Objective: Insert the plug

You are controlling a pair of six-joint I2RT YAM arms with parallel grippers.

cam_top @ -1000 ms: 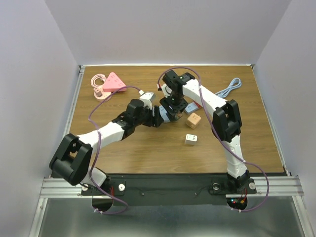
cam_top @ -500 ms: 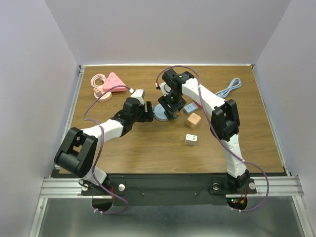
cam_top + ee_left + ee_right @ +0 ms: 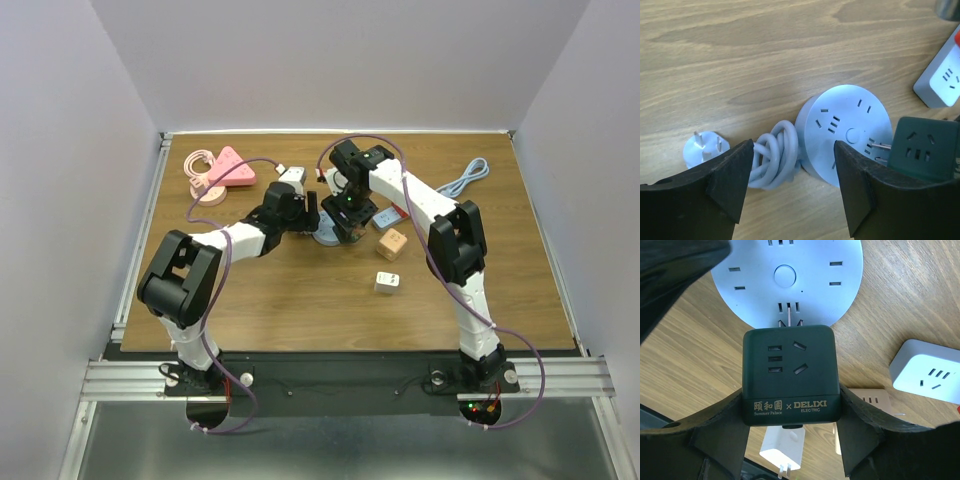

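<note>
We're watching the left claw [image 3: 792,172], open and empty, swinging back to about 9 o'clock of the round power strip [image 3: 790,275] on the surface [image 3: 740,50], while the right claw [image 3: 790,407] is gripping the green cube plug [image 3: 790,365] and lining its prongs up at the strip's 6 o'clock slots.

Brown wooden table [image 3: 300,300] is shown. A round pale-blue power strip [image 3: 847,132] is laid flat near the middle, with its cord [image 3: 775,152] coiled just beside it and a white plug [image 3: 705,148] at the cord's end. A pink triangular strip [image 3: 232,167] and a coiled pink cable [image 3: 203,178] are placed far left. A tan cube [image 3: 391,244] and a white cube [image 3: 387,282] are set apart, right of centre. A white socket block [image 3: 927,371] is seen near the round strip. A grey-blue cable [image 3: 465,180] is laid far right.
</note>
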